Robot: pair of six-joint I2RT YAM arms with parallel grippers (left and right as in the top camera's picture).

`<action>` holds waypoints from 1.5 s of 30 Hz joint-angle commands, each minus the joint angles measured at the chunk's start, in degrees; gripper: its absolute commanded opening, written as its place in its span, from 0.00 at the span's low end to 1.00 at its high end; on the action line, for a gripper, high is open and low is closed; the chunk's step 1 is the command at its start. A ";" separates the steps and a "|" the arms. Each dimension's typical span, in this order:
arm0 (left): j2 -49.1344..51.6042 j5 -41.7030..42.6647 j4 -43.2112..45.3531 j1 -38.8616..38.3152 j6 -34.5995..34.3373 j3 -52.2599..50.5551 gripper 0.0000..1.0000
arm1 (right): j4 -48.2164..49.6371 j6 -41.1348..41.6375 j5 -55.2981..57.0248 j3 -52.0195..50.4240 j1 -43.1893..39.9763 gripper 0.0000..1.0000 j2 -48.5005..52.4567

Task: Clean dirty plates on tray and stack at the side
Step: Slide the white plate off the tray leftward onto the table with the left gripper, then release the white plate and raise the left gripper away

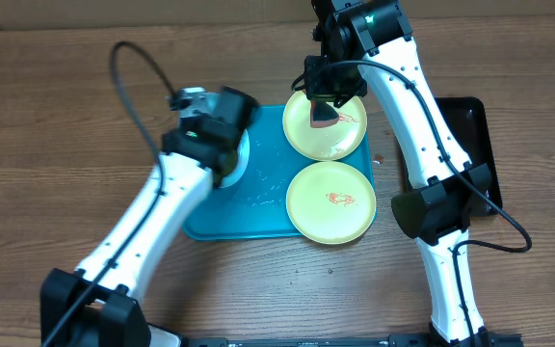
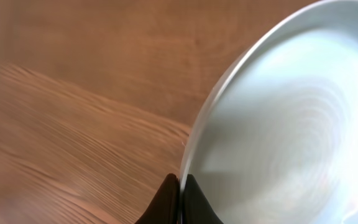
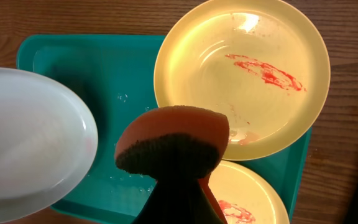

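Observation:
The turquoise tray (image 1: pixel 249 217) lies mid-table. Two pale yellow-green plates with red smears rest on its right side, one at the back (image 1: pixel 340 140) and one at the front (image 1: pixel 331 200). My left gripper (image 1: pixel 227 145) is shut on the rim of the pale blue plate (image 1: pixel 242 156) and holds it tilted over the tray's left edge. The pinch shows in the left wrist view (image 2: pixel 181 186), with the plate (image 2: pixel 291 124) to the right. My right gripper (image 1: pixel 326 96) is shut on an orange sponge (image 3: pixel 173 140) with a dark scouring side, above the back yellow plate (image 3: pixel 241 74).
A narrow black tray (image 1: pixel 470 125) lies at the right, partly under my right arm. Water drops dot the tray floor (image 3: pixel 123 68). The right wrist view also shows the blue plate (image 3: pixel 30 143) and the front yellow plate (image 3: pixel 253 193). Bare wooden table surrounds the tray.

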 commanded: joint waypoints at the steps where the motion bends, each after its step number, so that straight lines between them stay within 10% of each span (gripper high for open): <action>1: -0.79 23.78 0.09 9.57 7.04 0.85 0.04 | 0.33 0.00 0.31 1.16 0.02 0.04 -0.79; 9: -0.76 44.74 2.34 29.27 11.85 0.87 0.04 | 0.35 0.00 0.28 1.16 0.02 0.04 -0.81; 21: 0.15 39.58 5.03 48.96 7.37 -1.03 0.04 | 0.37 -0.02 0.28 1.16 0.02 0.04 -0.81; 41: 18.64 39.58 13.20 52.57 4.13 -4.44 0.04 | -0.31 -0.04 0.28 1.16 0.02 0.04 -0.81; 45: 20.94 40.57 12.94 51.87 7.17 -4.44 0.20 | -0.28 -0.04 0.31 1.16 0.02 0.04 -0.81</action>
